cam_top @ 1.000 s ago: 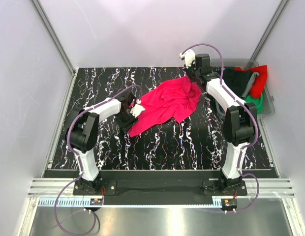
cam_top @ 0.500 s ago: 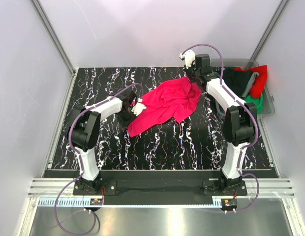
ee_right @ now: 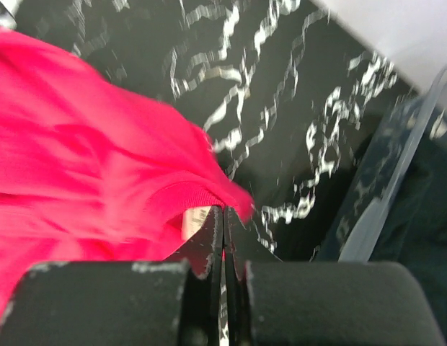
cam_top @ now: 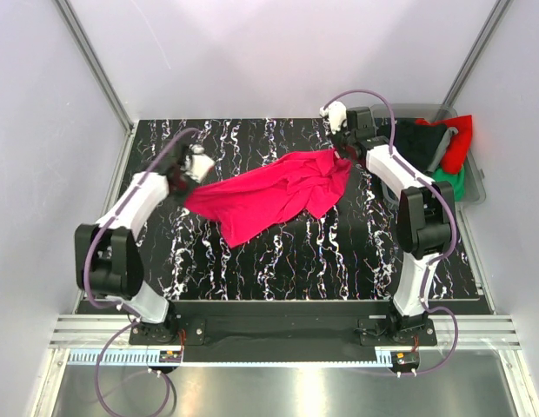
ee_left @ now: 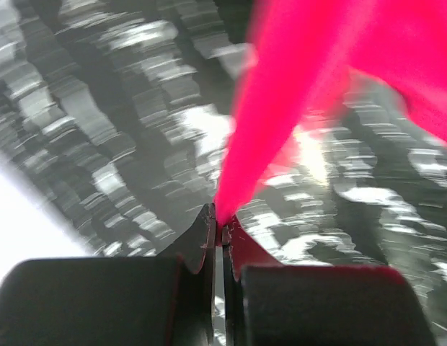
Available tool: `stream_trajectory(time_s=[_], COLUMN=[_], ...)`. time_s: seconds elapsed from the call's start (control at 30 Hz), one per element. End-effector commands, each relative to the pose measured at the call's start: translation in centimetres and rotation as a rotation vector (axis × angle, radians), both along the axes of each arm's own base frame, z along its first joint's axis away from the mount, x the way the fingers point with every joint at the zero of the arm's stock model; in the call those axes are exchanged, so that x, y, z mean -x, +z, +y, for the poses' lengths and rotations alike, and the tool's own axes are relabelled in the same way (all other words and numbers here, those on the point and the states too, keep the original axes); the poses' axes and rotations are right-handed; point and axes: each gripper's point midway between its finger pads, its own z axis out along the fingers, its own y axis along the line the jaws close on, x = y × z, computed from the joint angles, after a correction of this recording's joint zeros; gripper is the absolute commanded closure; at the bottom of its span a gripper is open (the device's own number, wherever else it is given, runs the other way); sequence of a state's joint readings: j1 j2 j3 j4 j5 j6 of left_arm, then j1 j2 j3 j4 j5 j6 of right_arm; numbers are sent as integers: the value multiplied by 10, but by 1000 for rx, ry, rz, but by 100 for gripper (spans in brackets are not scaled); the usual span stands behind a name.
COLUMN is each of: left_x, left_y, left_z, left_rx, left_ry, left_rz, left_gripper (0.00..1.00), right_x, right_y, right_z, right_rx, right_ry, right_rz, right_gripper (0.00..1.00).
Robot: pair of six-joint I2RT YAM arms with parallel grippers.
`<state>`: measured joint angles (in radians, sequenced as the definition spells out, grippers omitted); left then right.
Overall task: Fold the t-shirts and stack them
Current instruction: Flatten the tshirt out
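A crimson-pink t-shirt (cam_top: 269, 191) is stretched across the middle of the black marbled table (cam_top: 278, 261). My left gripper (cam_top: 184, 181) is shut on its left end; in the left wrist view the cloth (ee_left: 281, 101) runs up from the closed jaws (ee_left: 222, 225). My right gripper (cam_top: 346, 154) is shut on the shirt's collar edge at the far right; the right wrist view shows the ribbed collar (ee_right: 180, 194) and a white label (ee_right: 195, 220) at the jaws (ee_right: 223, 213). Black (cam_top: 422, 139), red (cam_top: 459, 143) and green (cam_top: 450, 182) t-shirts lie in the bin.
A grey plastic bin (cam_top: 474, 187) stands at the table's far right corner, close behind my right arm; its rim shows in the right wrist view (ee_right: 396, 173). White walls with metal rails close off the table on the left, back and right.
My left gripper has moved left and away from the shirt's middle, pulling the shirt's left end out so the cloth now spans wide. The right gripper has held its end, shifting slightly.
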<state>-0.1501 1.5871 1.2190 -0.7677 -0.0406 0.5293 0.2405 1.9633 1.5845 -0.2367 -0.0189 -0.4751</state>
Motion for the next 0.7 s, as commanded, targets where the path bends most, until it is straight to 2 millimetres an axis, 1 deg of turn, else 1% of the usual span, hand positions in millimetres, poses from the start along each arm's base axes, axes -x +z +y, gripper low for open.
stream_trajectory(time_s=[0.0,0.03,0.07,0.1,0.13,0.17,0.2,0.23,0.27,0.3,0.33,0.37,0.4,0.43,0.47,0.5,0.53,0.57,0.6,0.63,0.67], left_x=[-17,-22,-26,-31,-42,-48,-54,-63,-67,-71,-76,-78,-80,-82,-83,-84,-86,-86,-87,-87,-87], left_y=[13,15,14,7,13,3,2,6,-1,-2,1,-2,-1,1,2,3,6,8,10,12,14], left_z=[41,41,38,35,29,25,22,18,13,11,8,5,4,4,4,5,5,4,4,3,1], left_rx=[-101,-101,-90,-77,-48,-42,-35,-26,-26,-27,-30,-35,-37,-43,-45,-48,-48,-46,-46,-42,-41], left_ry=[45,44,47,51,69,74,80,86,76,70,68,60,58,57,58,65,69,71,74,79,77], left_rz=[-77,-82,-80,-64,-83,-61,-61,-75,-60,-61,-71,-64,-71,-76,-80,-84,-92,-98,-105,-109,-116], left_gripper=[100,100,100,100,100,100,100,100,100,100,100,100,100,100,100,100,100,100,100,100,100], right_x=[0,-2,-7,-12,-23,-32,-46,-55,-65,-74,-89,-98,-110,-114,-118,-119,-117,-114,-107,-101,-92], right_y=[17,15,3,-1,7,-6,12,16,3,7,31,21,39,36,25,20,16,23,15,19,46], right_z=[-26,-27,-31,-39,-42,-44,-43,-45,-41,-38,-34,-32,-29,-29,-30,-35,-39,-47,-56,-60,-67], right_rx=[20,21,29,36,26,22,-5,-16,-15,-26,-47,-54,-66,-60,-44,-23,-3,10,29,18,-8], right_ry=[-64,-71,-84,-114,-133,-147,-155,-156,-146,-135,-131,-129,-125,-130,-135,-153,-166,-185,-208,-211,-205], right_rz=[-32,-32,-10,-10,-33,-15,-59,-73,-61,-76,-137,-129,-177,-182,-175,-170,-165,-175,-152,-148,-173], right_gripper=[100,100,100,100,100,100,100,100,100,100,100,100,100,94,82,55,47,43,40,39,38])
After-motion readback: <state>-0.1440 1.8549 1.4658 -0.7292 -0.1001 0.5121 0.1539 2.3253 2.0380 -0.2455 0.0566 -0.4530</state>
